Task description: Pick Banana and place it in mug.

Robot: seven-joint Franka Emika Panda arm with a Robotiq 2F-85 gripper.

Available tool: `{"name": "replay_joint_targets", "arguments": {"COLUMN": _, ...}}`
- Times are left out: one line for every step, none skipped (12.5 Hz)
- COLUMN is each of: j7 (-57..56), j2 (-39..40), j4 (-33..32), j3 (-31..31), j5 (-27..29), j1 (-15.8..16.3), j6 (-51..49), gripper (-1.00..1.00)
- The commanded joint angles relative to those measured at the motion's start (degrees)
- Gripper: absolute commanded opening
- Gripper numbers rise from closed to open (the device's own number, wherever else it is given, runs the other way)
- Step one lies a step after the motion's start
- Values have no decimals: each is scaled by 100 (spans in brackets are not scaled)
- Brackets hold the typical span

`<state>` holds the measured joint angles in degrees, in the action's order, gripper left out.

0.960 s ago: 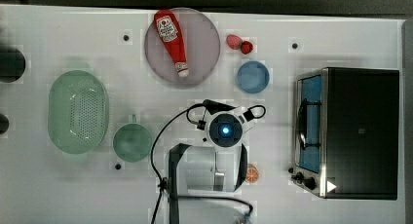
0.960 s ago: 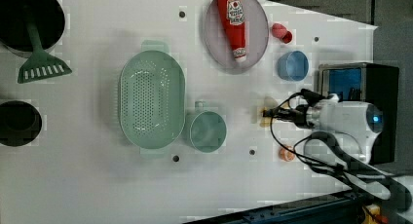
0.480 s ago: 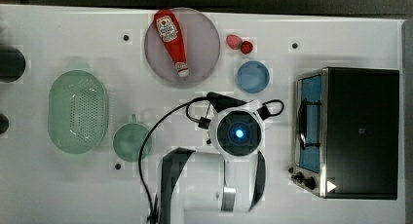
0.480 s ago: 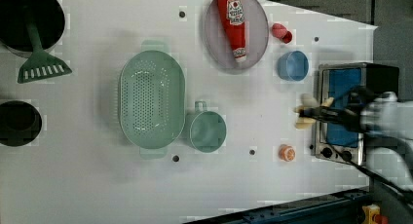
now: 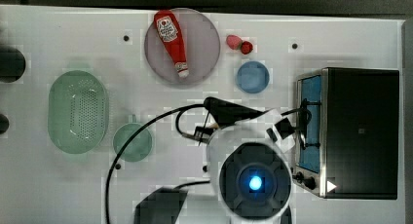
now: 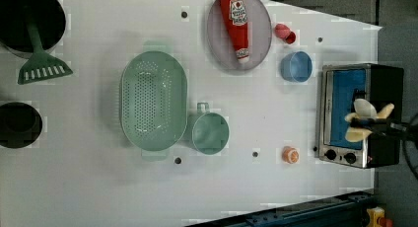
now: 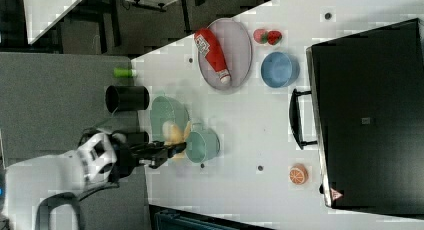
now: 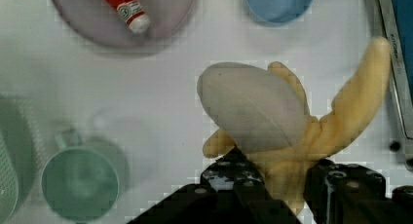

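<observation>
Desk [image 6: 98, 187]: white, seen from above; unchanged since the earlier frames.
Toaster oven [image 5: 360, 131]: black with a blue door, at the top view's right; not moved.
Arm: in the top view it has come closer to the camera and looks larger than a second ago; in the left view it has shifted right, from the desk to in front of the oven.
Colander [image 6: 154, 101]: pale green, close beside the mug.
Ketchup bottle [image 5: 171, 39]: red, lying on a grey plate [image 5: 204, 44]; its label is too small to be read.
Mug [image 6: 210, 133]: teal, standing open; nothing is seen inside.
End effector [image 8: 277, 185]: clenched on the banana's base.
Banana [image 8: 272, 121]: pale yellow, peeled, lifted off the desk.
</observation>
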<state>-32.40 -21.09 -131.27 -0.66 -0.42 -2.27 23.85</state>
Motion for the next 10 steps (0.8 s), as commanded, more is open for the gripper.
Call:
{"name": "replay_joint_targets", "arguments": {"j7": 805, "j2": 247, "j4": 48, "j3": 597, "j5": 14, "j1": 221, "j6": -178, "gripper": -46}}
{"name": "replay_joint_targets", "arguments": {"j7": 1149, "j2": 250, "j4": 64, "j3": 835, "j5": 19, "j1": 266, "j6": -177, "gripper": -45}}
{"name": "replay_joint_targets", "arguments": {"j7": 1532, "j2": 256, "j4": 63, "j3": 1079, "j5": 65, "j1": 305, "j6": -173, "gripper": -45}}
{"name": "replay_joint_targets", "arguments": {"j7": 1943, "j2": 261, "j4": 64, "j3": 1316, "j5": 193, "j1": 337, "j6": -171, "gripper": -46}}
{"name": "replay_joint_targets", "arguments": {"j7": 2344, "j2": 279, "j4": 64, "j3": 1551, "j5": 368, "j1": 360, "j6": -165, "gripper": -45}}
{"name": "replay_joint_targets", "arguments": {"j7": 2682, "j2": 316, "j4": 62, "j3": 1782, "j5": 560, "j1": 373, "j6": -165, "gripper": -46}}
{"name": "replay_joint_targets", "arguments": {"j7": 2988, "j2": 385, "j4": 58, "j3": 2007, "j5": 700, "j1": 381, "j6": -163, "gripper": -45}}
{"name": "replay_joint_targets", "arguments": {"j7": 3307, "j2": 485, "j4": 58, "j3": 2220, "j5": 760, "j1": 383, "j6": -132, "gripper": -46}}
{"name": "replay_joint_targets", "arguments": {"j7": 3662, "j2": 609, "j4": 58, "j3": 2417, "j5": 792, "j1": 386, "j6": -50, "gripper": -46}}
{"name": "replay_joint_targets", "arguments": {"j7": 4004, "j2": 750, "j4": 48, "j3": 2578, "j5": 792, "j1": 386, "j6": 32, "gripper": -45}}
